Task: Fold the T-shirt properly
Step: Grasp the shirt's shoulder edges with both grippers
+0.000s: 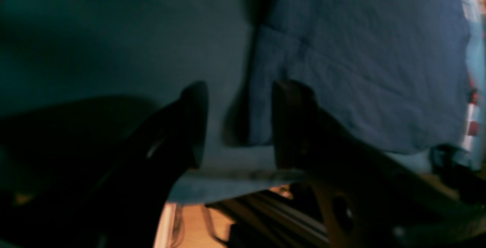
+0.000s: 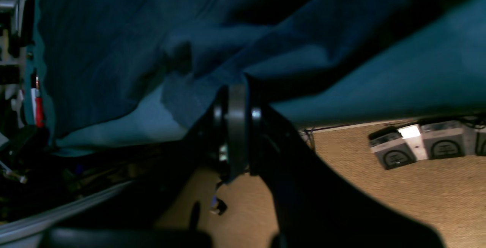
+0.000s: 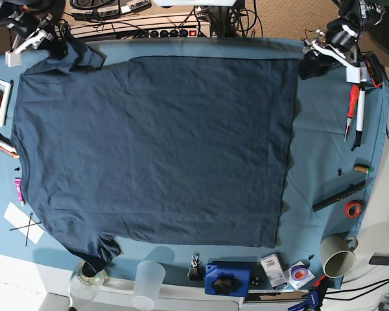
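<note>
- Left pincer, black, two-fingered: fingers apart, holding nothing; the near corner of the shirt lies between and beneath them in the wrist view.
- Right pincer, black, two-fingered: fingers together, clamped on a gathered fold of the shirt's sleeve end.
- Dark navy-blue cotton T-shirt: spread over the lighter teal-blue table cloth, its long axis running across the base view between the arms.
- Governing relation: the left pincer stands just beside the shirt's near corner on its own side and is the nearer to it; closing there would probably require a slight inward shift.
- Material: soft, matte knit, finely wrinkled; straight folded edge at left, bunched ridges at right.
</note>
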